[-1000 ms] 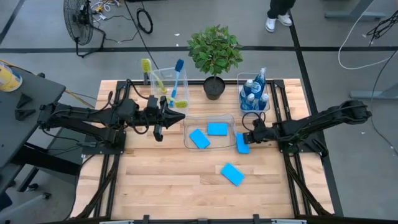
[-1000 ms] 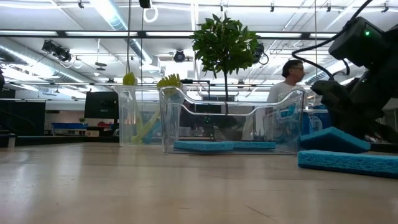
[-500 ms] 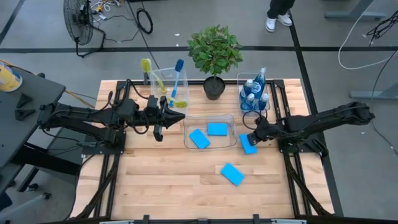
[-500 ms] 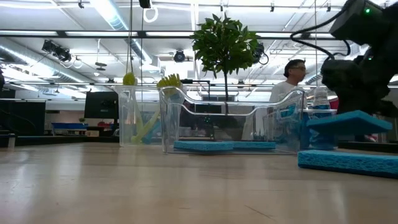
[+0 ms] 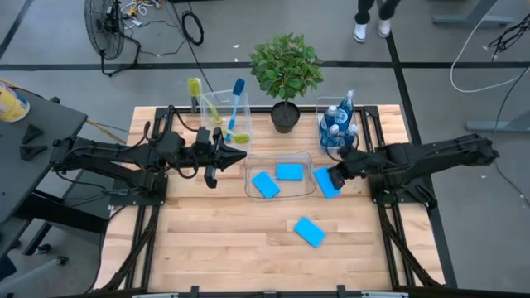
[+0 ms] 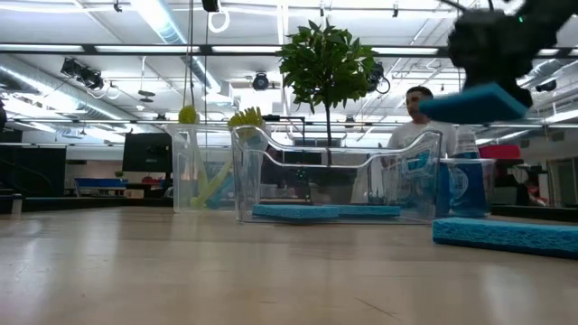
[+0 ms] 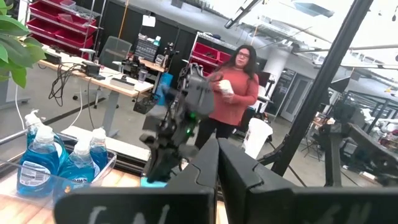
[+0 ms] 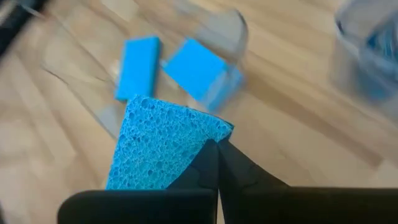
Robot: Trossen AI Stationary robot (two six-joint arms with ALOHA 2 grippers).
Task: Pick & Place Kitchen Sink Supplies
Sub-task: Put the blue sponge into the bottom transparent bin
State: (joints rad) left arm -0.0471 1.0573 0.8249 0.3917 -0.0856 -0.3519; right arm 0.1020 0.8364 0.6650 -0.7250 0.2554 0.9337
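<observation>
The right end effector (image 5: 334,176) is clenched on a sponge (image 5: 325,181), pinching one edge so the slab hangs out past the fingertips, lifted off the counter (image 5: 215,240) just beside the right wall of the sponge bin (image 5: 279,157). In the low view the sponge rides above the bin's rim height.

To do this step well, I judge the arm should carry the sponge over the rim to the bin's middle, lower it flat, then let go — a drop from height could bounce the light foam back out or stand it against the wall. The edge-only grip looks prone to letting the slab swing, so a slow move suits.

The sponge is bright blue, rectangular and open-pored, clearly soft. Two more sponges (image 5: 277,178) lie flat inside the bin, and a fourth sponge (image 5: 308,232) rests on the counter, in front of the bin. The bin is clear, thin-walled plastic with rounded corners; the counter is pale wood planks.

The left end effector (image 5: 236,155) waits clenched and empty, just left of the bin.
</observation>
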